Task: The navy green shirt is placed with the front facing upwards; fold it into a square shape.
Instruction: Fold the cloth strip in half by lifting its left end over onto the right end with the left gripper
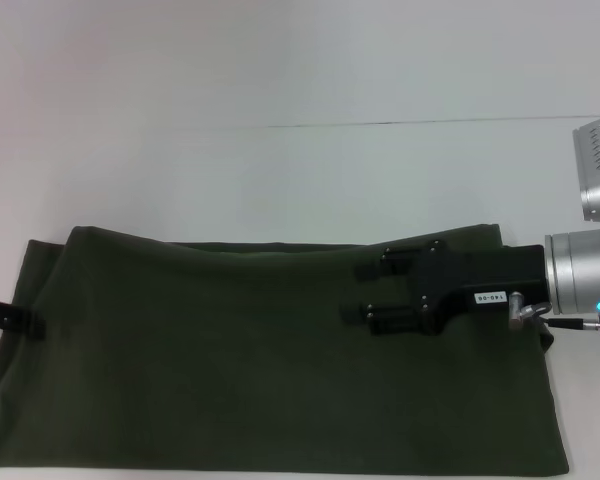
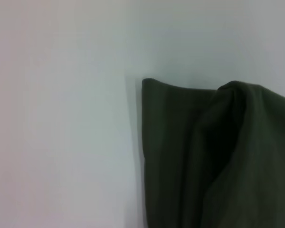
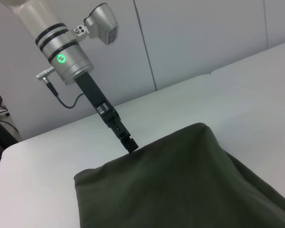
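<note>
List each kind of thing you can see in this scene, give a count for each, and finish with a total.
Shirts: 1, the navy green shirt, folded into a long band
Grippers: 2, the right gripper over the shirt with fingers apart, the left gripper at the shirt's left edge
Tables: 1, the white table
Total: 4

Matt, soft cloth shirt (image 1: 230,370) on smooth white table (image 1: 280,170)

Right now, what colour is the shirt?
Dark olive green, plain, seen best in the head view: navy green shirt.
</note>
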### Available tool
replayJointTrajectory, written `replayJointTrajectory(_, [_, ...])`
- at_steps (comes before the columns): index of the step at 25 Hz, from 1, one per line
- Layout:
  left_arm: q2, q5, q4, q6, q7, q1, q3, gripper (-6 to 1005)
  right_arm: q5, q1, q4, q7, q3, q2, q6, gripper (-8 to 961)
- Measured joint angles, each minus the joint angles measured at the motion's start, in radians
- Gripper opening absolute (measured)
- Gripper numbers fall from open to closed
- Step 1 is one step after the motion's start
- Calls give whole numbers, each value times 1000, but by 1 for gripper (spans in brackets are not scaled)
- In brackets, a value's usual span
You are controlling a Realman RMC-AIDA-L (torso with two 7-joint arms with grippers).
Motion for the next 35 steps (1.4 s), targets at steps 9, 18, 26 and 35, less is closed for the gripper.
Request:
replayJointTrajectory(9, [-5, 4, -4, -23, 1, 3, 37, 938, 0, 0, 3, 1, -1, 0, 0, 701])
replayJointTrajectory(18, [-5, 14, -38, -46, 3, 4, 54, 937, 0, -1, 4, 2, -10, 0, 0, 702])
replayJointTrajectory(26, [-5, 14, -42, -55, 1, 4, 65, 938, 0, -1, 2, 5, -13, 0, -2, 702])
replayJointTrajectory(35, [-7, 32, -42, -65, 1, 4, 66, 938, 0, 0, 1, 5, -15, 0, -5, 703])
